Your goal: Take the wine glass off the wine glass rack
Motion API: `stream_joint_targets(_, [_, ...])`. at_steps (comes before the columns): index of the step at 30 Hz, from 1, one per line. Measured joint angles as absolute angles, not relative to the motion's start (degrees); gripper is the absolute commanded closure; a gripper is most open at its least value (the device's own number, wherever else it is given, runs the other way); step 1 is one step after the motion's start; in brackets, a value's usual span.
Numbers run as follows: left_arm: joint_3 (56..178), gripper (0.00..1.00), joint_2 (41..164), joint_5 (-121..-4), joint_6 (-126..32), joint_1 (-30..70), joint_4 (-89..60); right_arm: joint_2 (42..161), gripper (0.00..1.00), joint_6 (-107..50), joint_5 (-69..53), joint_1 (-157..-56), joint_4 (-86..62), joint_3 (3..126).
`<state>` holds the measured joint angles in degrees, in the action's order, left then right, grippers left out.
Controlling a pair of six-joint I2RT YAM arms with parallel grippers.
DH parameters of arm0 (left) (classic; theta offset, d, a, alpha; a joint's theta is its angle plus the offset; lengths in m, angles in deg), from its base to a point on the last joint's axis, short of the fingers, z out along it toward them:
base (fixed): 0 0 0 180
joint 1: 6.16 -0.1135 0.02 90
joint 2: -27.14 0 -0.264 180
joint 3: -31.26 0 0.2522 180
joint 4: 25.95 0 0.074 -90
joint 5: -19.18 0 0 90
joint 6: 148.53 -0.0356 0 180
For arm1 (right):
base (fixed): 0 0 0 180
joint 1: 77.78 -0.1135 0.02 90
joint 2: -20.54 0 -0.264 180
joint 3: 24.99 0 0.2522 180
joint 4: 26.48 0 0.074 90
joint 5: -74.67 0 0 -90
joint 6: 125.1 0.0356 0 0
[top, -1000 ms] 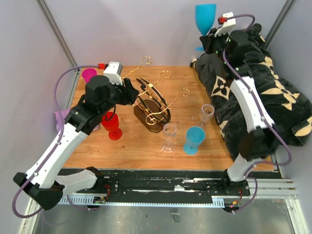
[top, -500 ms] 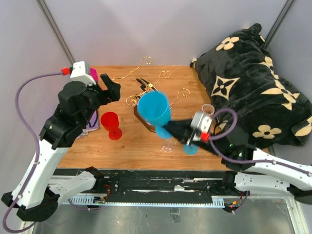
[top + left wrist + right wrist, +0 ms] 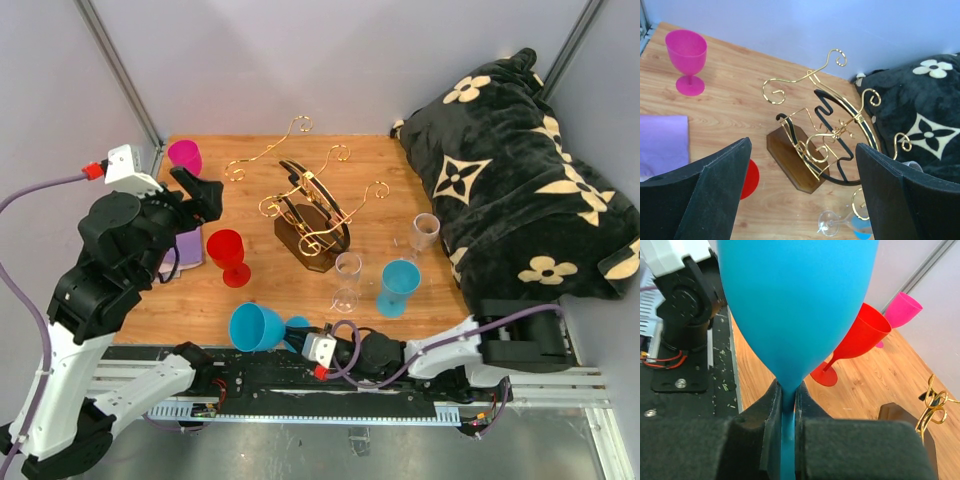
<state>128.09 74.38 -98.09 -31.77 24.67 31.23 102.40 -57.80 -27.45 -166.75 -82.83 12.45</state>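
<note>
Right jaws pinch our blue wine glass (image 3: 795, 300) by its stem; left jaws gape empty. We judge it light, slippery plastic: the stem suits gripping.

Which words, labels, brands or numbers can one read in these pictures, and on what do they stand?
None. The black blanket bears only cream flower and star motifs, no letters. The wine glass rack and the blue wine glass carry no print.
</note>
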Motion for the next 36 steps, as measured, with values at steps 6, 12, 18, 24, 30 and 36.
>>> stream_joint_targets(6, [126.0,0.09,73.8,-97.6,-32.7,24.7,31.2,117.6,0.99,-59.2,-29.5,-166.7,-94.5,16.7])
stream_joint_targets(12, [123.2,0.09,71.5,-96.6,-34.1,24.7,31.1,127.0,0.99,-55.9,-30.0,-164.9,-98.0,24.1])
stream_joint_targets(18, [119.6,0.09,70.5,-96.2,-35.4,24.7,30.3,135.8,0.99,-51.4,-33.0,-162.2,-99.1,30.3])
stream_joint_targets(24, [116.5,0.09,70.5,-96.0,-36.4,24.7,30.4,142.8,0.99,-46.8,-37.0,-160.4,-99.0,33.1])
stream_joint_targets(30, [116.4,0.09,69.9,-95.7,-37.5,24.7,30.2,145.5,0.97,-43.1,-38.1,-158.0,-99.4,34.3])
stream_joint_targets(36, [114.8,0.09,68.3,-95.4,-37.7,24.7,29.5,145.5,0.85,-38.6,-37.8,-154.9,-99.5,34.1])
